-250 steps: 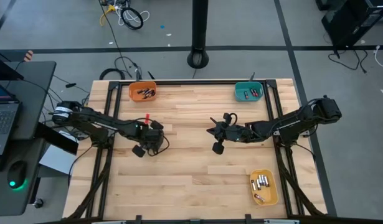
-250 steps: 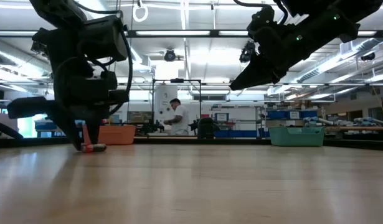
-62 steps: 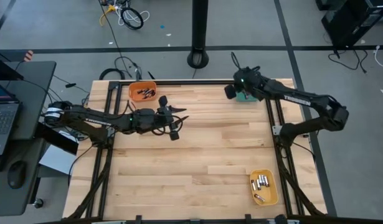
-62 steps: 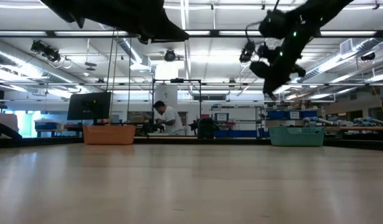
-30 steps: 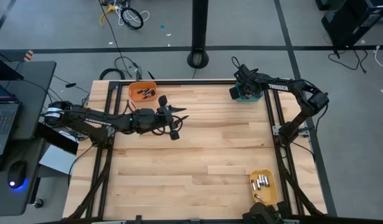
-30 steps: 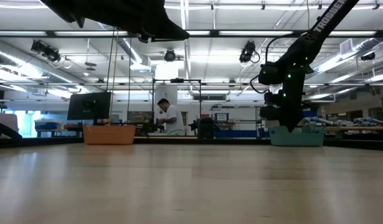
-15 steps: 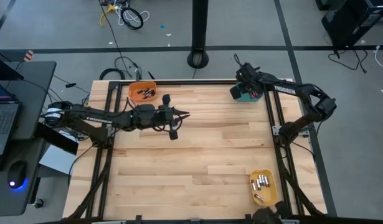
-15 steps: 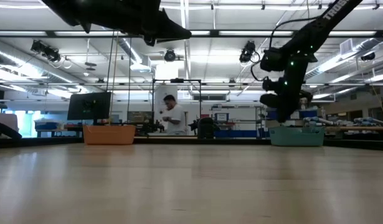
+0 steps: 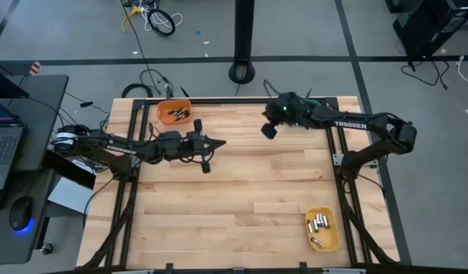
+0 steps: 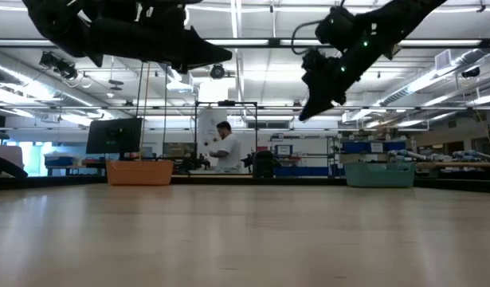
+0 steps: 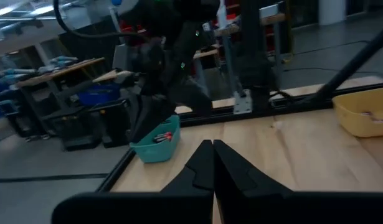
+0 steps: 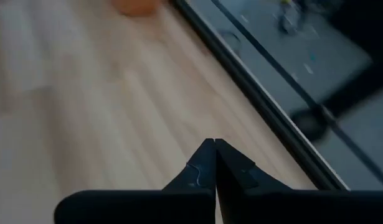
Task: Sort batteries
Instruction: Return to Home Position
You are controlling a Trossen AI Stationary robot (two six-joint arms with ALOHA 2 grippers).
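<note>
Above the table (image 9: 241,190), the left gripper (image 9: 218,142) and right gripper (image 9: 268,130) are held clenched on nothing, apparently for homing, since the batteries (image 9: 319,223) are all seen lying in the bins (image 9: 337,228).

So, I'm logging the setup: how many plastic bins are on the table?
3: the orange bin at the high view's top left, the teal bin at its top right, mostly hidden there under the right arm, and the yellow bin at bottom right.

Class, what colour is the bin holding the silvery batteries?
Yellow. The bin shows best in the high view, on the table's right side.
</note>
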